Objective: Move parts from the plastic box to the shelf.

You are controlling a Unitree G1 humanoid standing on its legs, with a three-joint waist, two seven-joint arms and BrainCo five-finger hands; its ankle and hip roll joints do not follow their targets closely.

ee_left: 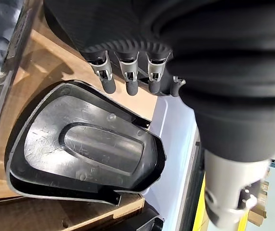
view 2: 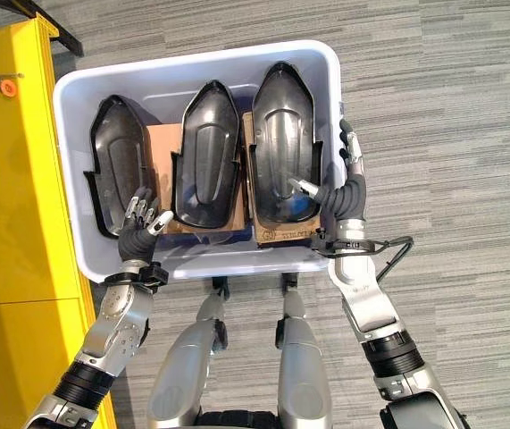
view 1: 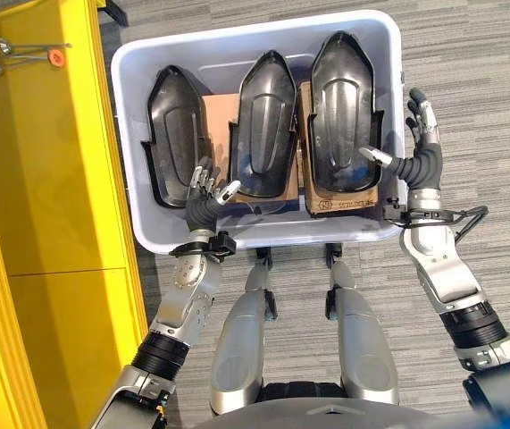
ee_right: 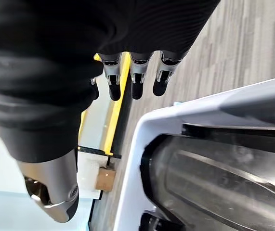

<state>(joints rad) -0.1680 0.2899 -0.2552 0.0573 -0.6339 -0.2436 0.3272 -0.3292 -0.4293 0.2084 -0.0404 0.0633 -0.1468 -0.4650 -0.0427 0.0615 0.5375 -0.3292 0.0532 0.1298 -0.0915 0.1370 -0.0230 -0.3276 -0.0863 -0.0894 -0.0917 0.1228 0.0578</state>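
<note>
A pale plastic box (view 1: 237, 40) stands on the floor in front of me. It holds three black moulded parts: a left part (view 1: 176, 125), a middle part (view 1: 263, 116) and a right part (view 1: 344, 98). My left hand (view 1: 206, 195) is inside the box near its front wall, between the left and middle parts, open and holding nothing. In the left wrist view its fingers (ee_left: 127, 79) hover above a black part (ee_left: 84, 144). My right hand (view 1: 422, 143) is at the box's right rim, open. Its fingers are outside the wall and its thumb reaches over the right part.
The yellow shelf (view 1: 40, 161) runs along my left, close to the box, with metal hooks and an orange tag (view 1: 55, 57) on it. Cardboard boxes (view 1: 339, 201) lie under the parts. Grey striped carpet (view 1: 487, 80) surrounds the box.
</note>
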